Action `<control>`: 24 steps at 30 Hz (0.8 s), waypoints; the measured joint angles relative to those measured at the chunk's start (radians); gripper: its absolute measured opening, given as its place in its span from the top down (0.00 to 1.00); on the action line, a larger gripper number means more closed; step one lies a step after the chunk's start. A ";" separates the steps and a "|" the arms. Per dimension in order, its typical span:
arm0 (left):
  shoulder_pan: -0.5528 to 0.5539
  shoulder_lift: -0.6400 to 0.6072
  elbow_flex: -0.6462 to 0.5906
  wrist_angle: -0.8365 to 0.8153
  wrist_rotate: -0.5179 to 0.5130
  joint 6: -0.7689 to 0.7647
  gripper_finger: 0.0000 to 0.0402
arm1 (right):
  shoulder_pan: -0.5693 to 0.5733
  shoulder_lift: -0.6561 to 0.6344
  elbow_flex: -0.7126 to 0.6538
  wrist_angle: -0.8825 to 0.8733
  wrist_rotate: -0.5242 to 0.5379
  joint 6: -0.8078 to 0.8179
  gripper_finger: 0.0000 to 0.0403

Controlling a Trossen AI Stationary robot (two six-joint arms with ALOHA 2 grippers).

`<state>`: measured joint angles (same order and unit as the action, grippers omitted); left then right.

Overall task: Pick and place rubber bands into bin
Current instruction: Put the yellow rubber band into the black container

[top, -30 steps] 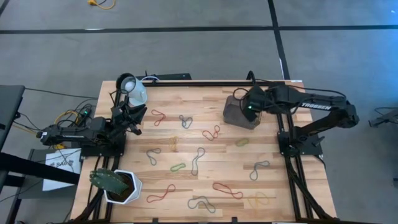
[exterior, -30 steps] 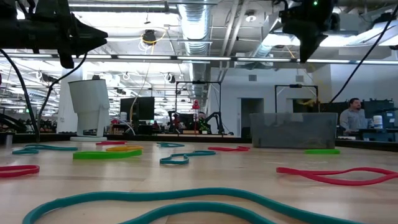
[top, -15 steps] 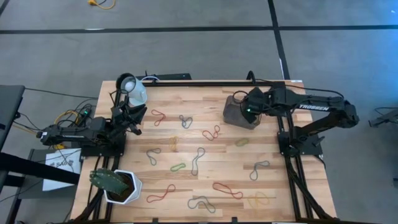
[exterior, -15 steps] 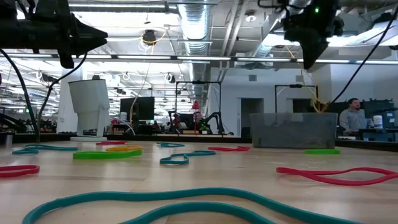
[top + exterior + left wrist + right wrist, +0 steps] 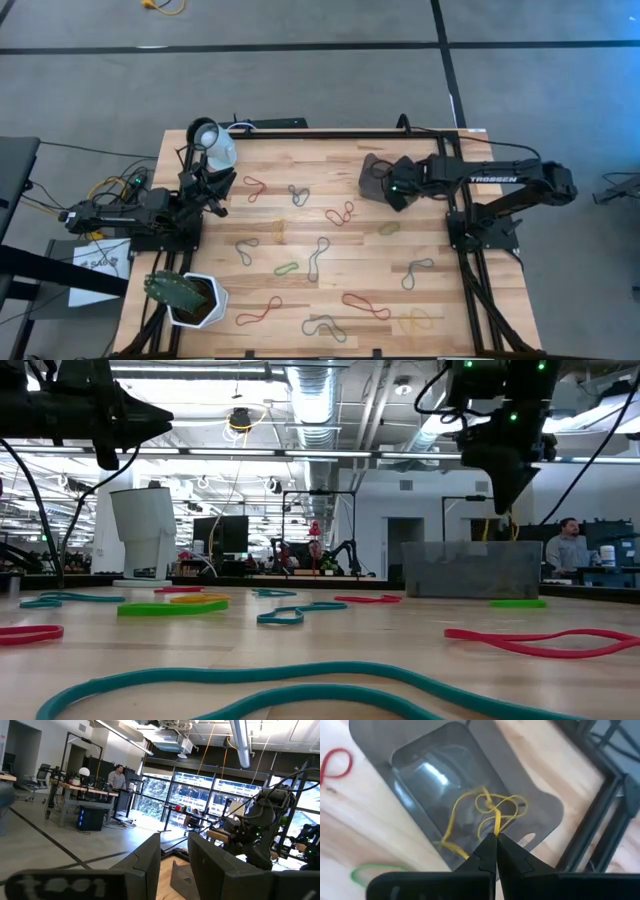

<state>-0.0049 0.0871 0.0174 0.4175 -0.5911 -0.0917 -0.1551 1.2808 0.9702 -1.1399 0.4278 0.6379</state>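
Right gripper [image 5: 496,836] hangs over the small dark grey rectangular bin [image 5: 415,800] at the far right of the wooden worktop [image 5: 300,225], fingers pinched fully together on a thin yellow rubber band [image 5: 485,810] that dangles into the bin. Left gripper [image 5: 215,190] waits raised at the far left near the white round lamp [image 5: 215,150], fingers slightly apart, holding nothing. Other red, green, grey and yellow rubber bands [image 5: 318,258] lie scattered across the worktop, apart from the bin.
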 joint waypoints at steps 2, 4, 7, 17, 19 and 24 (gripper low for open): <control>0.000 0.000 0.000 0.000 0.000 0.000 0.78 | 0.000 0.000 -0.010 0.004 -0.008 0.002 1.00; 0.000 0.000 0.000 0.000 0.000 0.000 0.78 | 0.000 0.000 -0.018 0.004 -0.012 0.021 1.00; 0.000 0.000 0.000 0.000 0.000 0.000 0.78 | 0.000 0.000 -0.037 0.003 -0.045 0.058 1.00; 0.000 0.000 0.000 0.000 0.000 0.000 0.78 | 0.000 0.000 -0.064 0.004 -0.068 0.114 1.00; 0.000 0.000 0.000 0.000 0.000 0.000 0.78 | 0.000 0.000 -0.064 0.006 -0.058 0.114 1.00; 0.000 0.000 0.000 0.000 0.000 0.000 0.78 | 0.000 0.000 -0.064 0.034 -0.059 0.066 1.00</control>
<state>-0.0050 0.0868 0.0174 0.4175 -0.5911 -0.0921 -0.1553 1.2808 0.9066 -1.1061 0.3687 0.7042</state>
